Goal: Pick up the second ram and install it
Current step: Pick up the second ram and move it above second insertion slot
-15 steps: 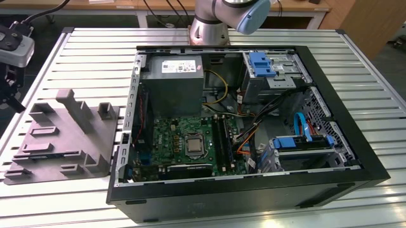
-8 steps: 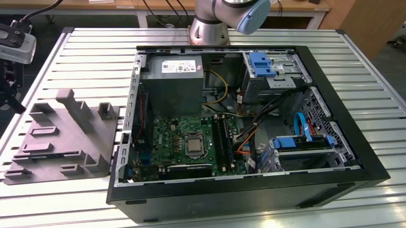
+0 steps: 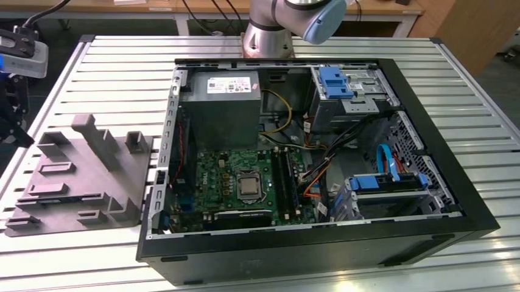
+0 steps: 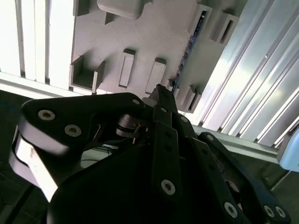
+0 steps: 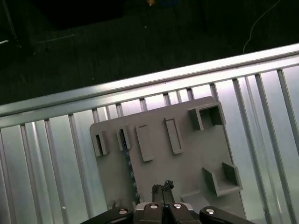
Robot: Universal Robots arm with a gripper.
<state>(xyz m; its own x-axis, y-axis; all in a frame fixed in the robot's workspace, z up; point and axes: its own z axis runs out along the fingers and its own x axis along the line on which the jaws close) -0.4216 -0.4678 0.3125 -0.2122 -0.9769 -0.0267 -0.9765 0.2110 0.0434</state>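
The second ram [image 4: 189, 46] is a slim dark-blue strip standing on edge in slots of a grey holder [image 4: 154, 37]. In the first wrist view the ram [image 5: 129, 165] runs along one side of the holder [image 5: 187, 154]. My gripper [image 5: 162, 185] hangs well above the holder, its black fingers pressed together with nothing between them. In the second wrist view the gripper [image 4: 160, 88] tips point close beside the strip's near end, still apart from it. The green motherboard [image 3: 235, 182] with its long black memory slots [image 3: 284, 176] lies inside the open computer case [image 3: 325, 249].
The holder [image 3: 81, 182] rests on the slatted metal table [image 3: 122, 79], at the exterior view's left of the case. A grey power-supply box [image 3: 221, 109], blue drive brackets [image 3: 335, 82] and loose cables fill the case. The arm's base [image 3: 268, 30] stands behind it.
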